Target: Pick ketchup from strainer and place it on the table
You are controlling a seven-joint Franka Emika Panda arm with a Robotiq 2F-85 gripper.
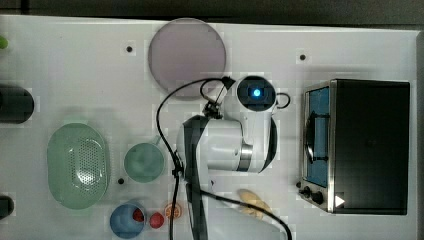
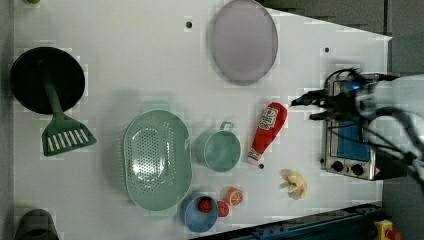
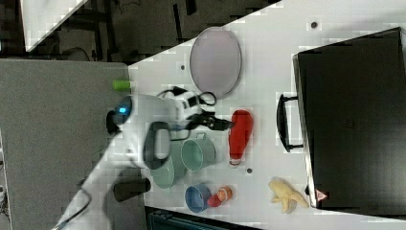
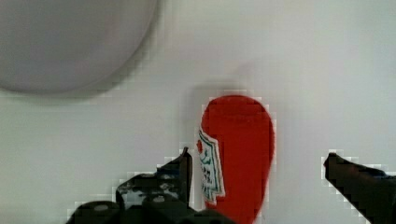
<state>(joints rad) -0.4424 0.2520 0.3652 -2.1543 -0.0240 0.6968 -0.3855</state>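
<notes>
in the left view i see the strainer (image 2: 157, 162) with nothing in it, then the green cup (image 2: 218, 149) just beside it, then the ketchup (image 2: 267, 131) lying flat on the table (image 2: 125, 60), cap toward the cup side. further right my gripper (image 2: 309, 107) sits released, fingers spread wide, near the bottle's base but not touching it.

Ketchup (image 2: 267, 131) lies on table (image 2: 125, 50), beside cup (image 2: 218, 149).
</notes>
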